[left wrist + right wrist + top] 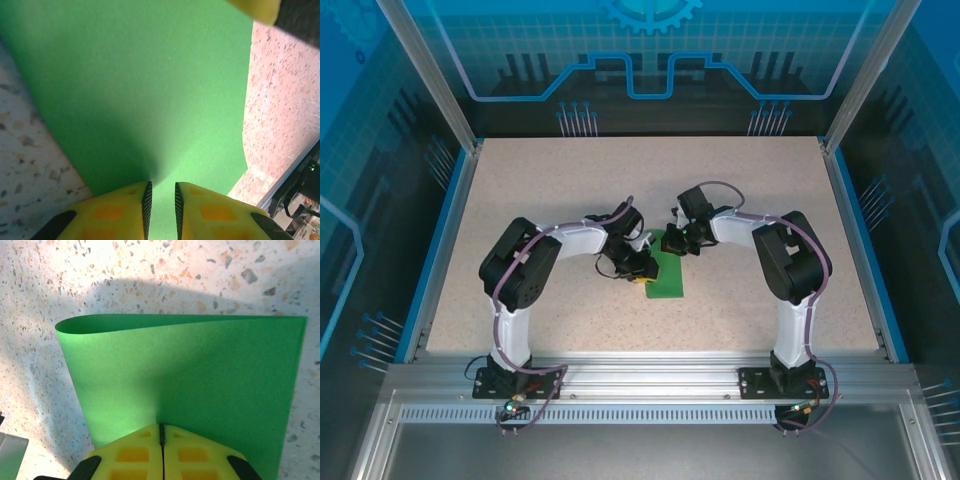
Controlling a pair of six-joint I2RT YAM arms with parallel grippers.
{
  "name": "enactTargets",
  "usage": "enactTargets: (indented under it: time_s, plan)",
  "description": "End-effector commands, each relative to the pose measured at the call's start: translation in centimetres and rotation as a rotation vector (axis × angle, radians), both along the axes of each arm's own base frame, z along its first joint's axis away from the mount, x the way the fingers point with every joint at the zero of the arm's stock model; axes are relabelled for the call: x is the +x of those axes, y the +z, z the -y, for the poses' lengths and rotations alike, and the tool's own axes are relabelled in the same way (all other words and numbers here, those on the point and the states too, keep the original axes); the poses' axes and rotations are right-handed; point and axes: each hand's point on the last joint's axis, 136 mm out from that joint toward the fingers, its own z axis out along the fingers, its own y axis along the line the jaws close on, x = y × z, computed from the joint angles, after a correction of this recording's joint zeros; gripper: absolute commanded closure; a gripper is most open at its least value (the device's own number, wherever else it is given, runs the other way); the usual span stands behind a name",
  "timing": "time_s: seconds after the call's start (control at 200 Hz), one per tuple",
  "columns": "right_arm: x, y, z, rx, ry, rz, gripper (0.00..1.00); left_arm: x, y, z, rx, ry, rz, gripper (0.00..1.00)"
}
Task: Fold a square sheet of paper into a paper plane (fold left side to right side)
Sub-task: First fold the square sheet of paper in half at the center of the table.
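Top external first, says my bench partner: where is the paper, and which way does it run?

ME: The sheet of paper [666, 281] lies on the table [570, 200], midway between my arms, doubled over into a strip. Its long axis runs far to near, with the near end leaning slightly to my right. Both ends are square. With no point yet, it has no nose to aim anywhere.

PARTNER: Hands?

ME: The right gripper [161, 440] is over the strip, toward the far end. Its jaws are closed tight together, tips at the middle of the strip's width. Whether it pinches both layers or only presses them flat, I cannot tell. The left gripper [161, 200] is at the strip's left side. Its fingers [125, 210] stand a narrow slit apart with green showing through the gap, and I see nothing clamped.

PARTNER: Why there?

ME: Judgement only. The right wrist view shows the fold [90, 324] left of my right fingers as a rounded loop, not a crease. The right hand probably pins the strip's middle so the loose edges match. The left sits on the loop's side, placed to flatten it.
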Motion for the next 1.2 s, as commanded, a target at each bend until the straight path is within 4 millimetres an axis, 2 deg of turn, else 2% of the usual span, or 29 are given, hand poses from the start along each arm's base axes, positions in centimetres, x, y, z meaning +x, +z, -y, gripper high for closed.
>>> enactTargets:
  time_s: [0.0,0.58,0.785,0.88,0.985,1.095,1.195]
  plan:
    - [-2.3,-3.8,2.9,-0.128,-0.037,-0.125,0.94,-3.5,0.0,-0.6,0.021,-0.051,-0.095,0.77]
    - [-2.4,-3.8,3.2,-0.135,-0.040,-0.133,0.94,-6.9,0.0,-0.9,0.055,-0.103,-0.133,0.77]
    - [-2.4,-3.7,3.2,-0.135,-0.037,-0.131,0.94,-6.9,0.2,-1.0,0.061,-0.098,-0.119,0.77]
    - [-2.4,-3.7,3.2,-0.130,-0.034,-0.129,0.94,-6.3,1.3,-0.8,0.044,-0.092,-0.086,0.77]
    - [-2.3,-3.5,3.0,-0.122,-0.031,-0.124,0.94,-4.7,3.4,-0.4,0.003,-0.065,-0.028,0.77]
    - [-2.3,-3.4,3.0,-0.122,-0.028,-0.120,0.94,-2.0,5.2,-0.5,-0.039,0.012,0.025,0.75]
    - [-2.2,-3.3,2.9,-0.120,-0.025,-0.115,0.94,0.6,5.6,-0.8,-0.048,0.072,0.050,0.74]
